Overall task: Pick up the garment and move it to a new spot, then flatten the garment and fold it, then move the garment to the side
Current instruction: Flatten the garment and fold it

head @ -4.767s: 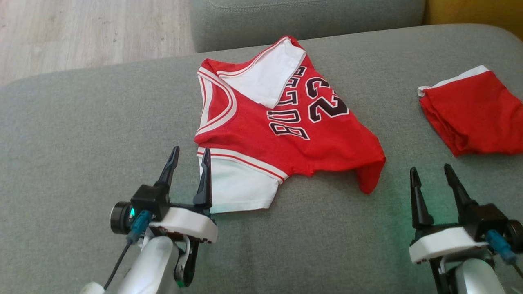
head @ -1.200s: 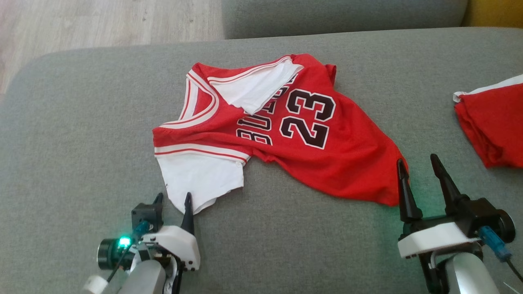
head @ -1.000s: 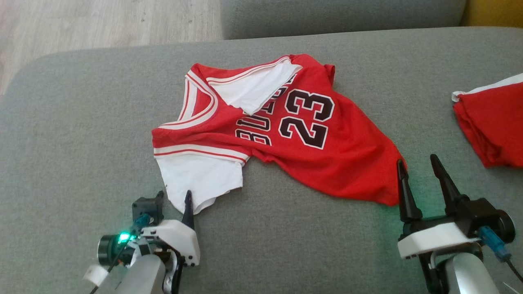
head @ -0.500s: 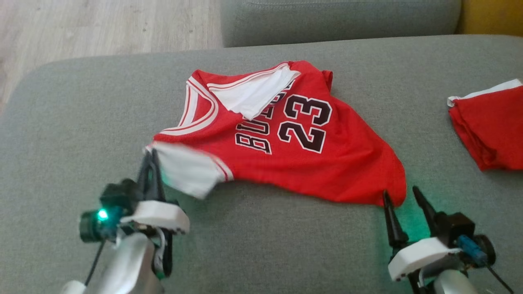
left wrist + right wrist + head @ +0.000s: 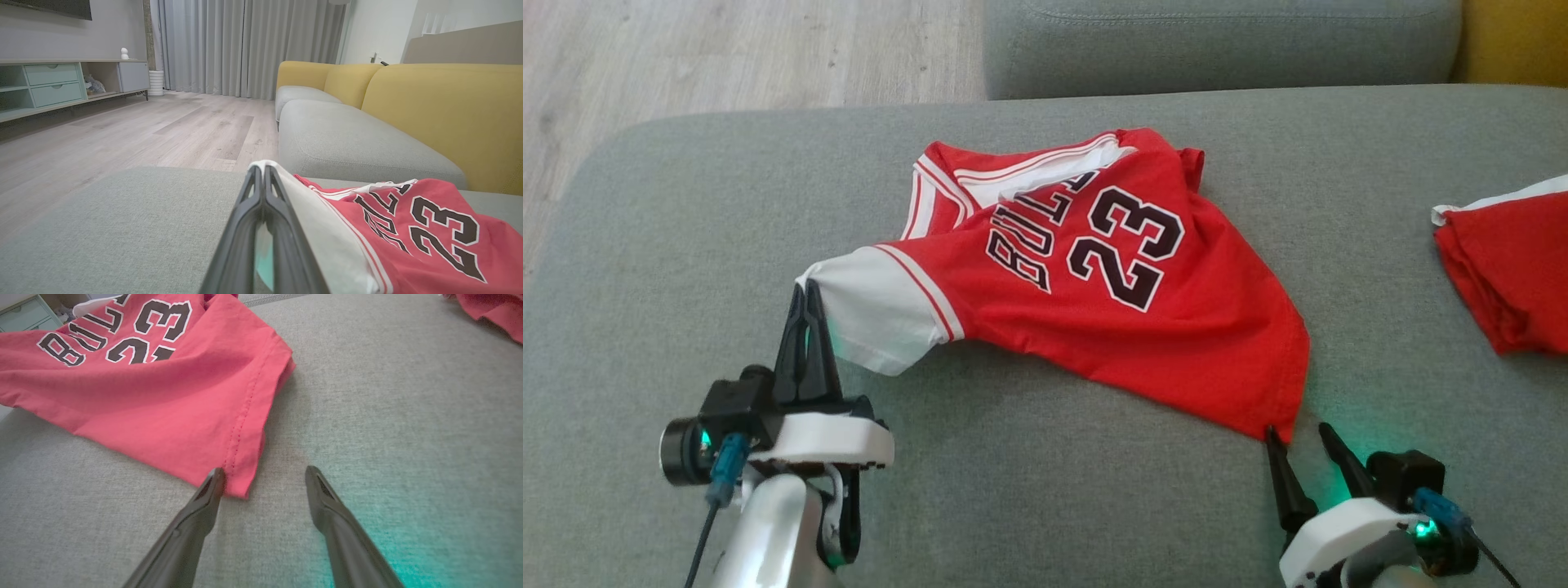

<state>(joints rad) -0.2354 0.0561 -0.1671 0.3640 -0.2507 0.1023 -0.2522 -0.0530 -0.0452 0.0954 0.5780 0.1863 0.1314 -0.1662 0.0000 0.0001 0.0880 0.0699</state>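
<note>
The garment [image 5: 1094, 302] is a red jersey with white sleeves and the number 23, spread on the grey sofa cushion [image 5: 686, 204]. My left gripper [image 5: 806, 287] is shut on the edge of the near white sleeve [image 5: 870, 314], which is lifted off the cushion. From the left wrist, that sleeve [image 5: 318, 212] drapes to the right of the closed fingers [image 5: 261, 196]. My right gripper [image 5: 1297, 431] stands open at the jersey's lower right corner [image 5: 241, 473]. Its left fingertip [image 5: 216, 475] touches the hem; the hem's corner reaches a little between the fingers, not gripped.
A second red and white garment [image 5: 1507, 261] lies folded at the cushion's right edge. A further grey cushion [image 5: 1217, 41] lies behind, with a yellow backrest [image 5: 441, 114] beside it. Wooden floor [image 5: 727, 57] lies beyond the cushion's left end.
My left gripper has closed on the white sleeve and pulled it up and to the left, drawing the jersey straighter. My right gripper has dropped toward the lower edge of the head view, staying open.
</note>
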